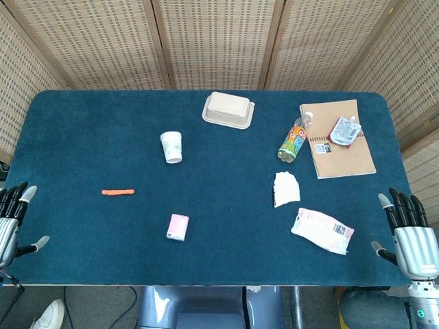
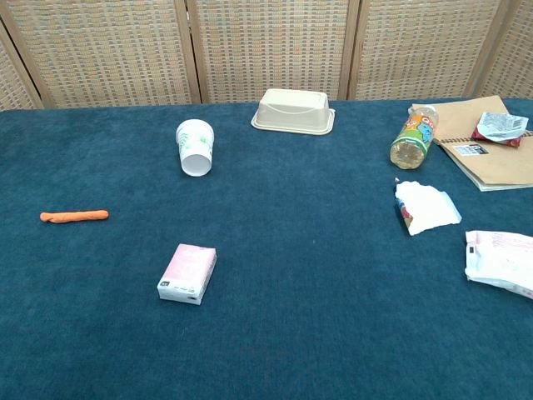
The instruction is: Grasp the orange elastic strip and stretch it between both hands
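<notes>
- Orange elastic strip [image 1: 118,192] lies flat on the blue table [image 1: 219,226], left of the pink packet [image 1: 178,227].
- Left hand [image 1: 12,219] waits at the table's left edge, fingers apart, holding nothing.
- Right hand [image 1: 408,233] at the right edge, likewise spread.

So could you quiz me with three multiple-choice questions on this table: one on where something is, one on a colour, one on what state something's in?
1. Where does the orange elastic strip lie?
A. nearer the left hand
B. on the notebook
C. inside the cup

2. What colour is the small box?
A. green
B. pink
C. black

3. How is the paper cup?
A. upright
B. crushed flat
C. on its side

Answers: 1 A, it sits on the table's left part. 2 B, both views show pink. 3 C, the chest view shows it tipped over.
</notes>
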{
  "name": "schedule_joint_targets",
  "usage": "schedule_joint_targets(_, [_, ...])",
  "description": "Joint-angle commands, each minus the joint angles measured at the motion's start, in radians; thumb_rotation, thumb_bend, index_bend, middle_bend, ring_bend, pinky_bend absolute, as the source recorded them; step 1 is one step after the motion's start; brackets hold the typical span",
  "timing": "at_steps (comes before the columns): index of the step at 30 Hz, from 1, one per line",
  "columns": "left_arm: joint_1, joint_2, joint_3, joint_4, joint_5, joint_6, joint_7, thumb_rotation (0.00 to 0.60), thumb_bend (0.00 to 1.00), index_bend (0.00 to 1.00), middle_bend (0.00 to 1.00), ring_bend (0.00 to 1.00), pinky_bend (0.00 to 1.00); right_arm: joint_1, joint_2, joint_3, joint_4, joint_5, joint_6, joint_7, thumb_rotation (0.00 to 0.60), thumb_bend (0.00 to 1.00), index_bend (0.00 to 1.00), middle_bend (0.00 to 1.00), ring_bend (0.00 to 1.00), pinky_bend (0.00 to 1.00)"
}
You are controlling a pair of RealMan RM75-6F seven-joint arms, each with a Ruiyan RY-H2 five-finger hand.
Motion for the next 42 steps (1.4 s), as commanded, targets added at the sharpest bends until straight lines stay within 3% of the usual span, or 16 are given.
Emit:
schedule_joint_targets(1, [0.001,0.001,0.002,-0.003,-0.001,-0.003,0.001,0.6,0.0,0.0,0.0,0.0,0.0,0.0,-0.001,0.0,0.001,-0.001,-0.001,0.001,0.6,0.0,0.0,0.0,0.0,0.0])
schedule_joint_targets(6, [-0.007,0.001,0.006,-0.007,-0.001,-0.023,0.005,0.6,0.0,0.0,0.0,0.0,0.0,0.0,-0.002,-0.001,0.004,0.001,-0.004,0.007,0.6,0.0,0.0,0.0,0.0,0.0])
schedule_joint_targets(10, [-0.051,-0.012,-0.016,0.001,-0.037,-0.097,-0.007,0.6,0.01,0.0,0.0,0.0,0.0,0.002,-0.002,0.0,0.003,-0.002,-0.004,0.013,0.6,0.0,0.0,0.0,0.0,0.0])
schedule_joint_targets(20, [-0.247,-0.139,-0.104,0.159,-0.211,-0.408,0.026,0.6,0.29,0.27,0.0,0.0,0.0,0.012,-0.006,0.007,0.01,0.017,-0.029,0.018,0.6,0.0,0.0,0.0,0.0,0.0])
schedule_joint_targets(27, [-0.334,-0.246,-0.117,0.295,-0.285,-0.55,0.067,0.6,0.36,0.33,0.0,0.0,0.0,0.017,-0.008,0.012,0.019,0.034,-0.044,0.024,0.6,0.0,0.0,0.0,0.0,0.0])
schedule_joint_targets(33, [-0.374,-0.308,-0.122,0.354,-0.337,-0.595,0.126,0.6,0.4,0.4,0.0,0.0,0.0,0.02,-0.011,0.011,0.025,0.04,-0.055,0.029,0.6,0.0,0.0,0.0,0.0,0.0])
schedule_joint_targets(42, [-0.435,-0.39,-0.147,0.42,-0.42,-0.642,0.176,0.6,0.45,0.42,0.0,0.0,0.0,0.023,-0.014,0.009,0.032,0.048,-0.068,0.037,0.6,0.0,0.0,0.0,0.0,0.0])
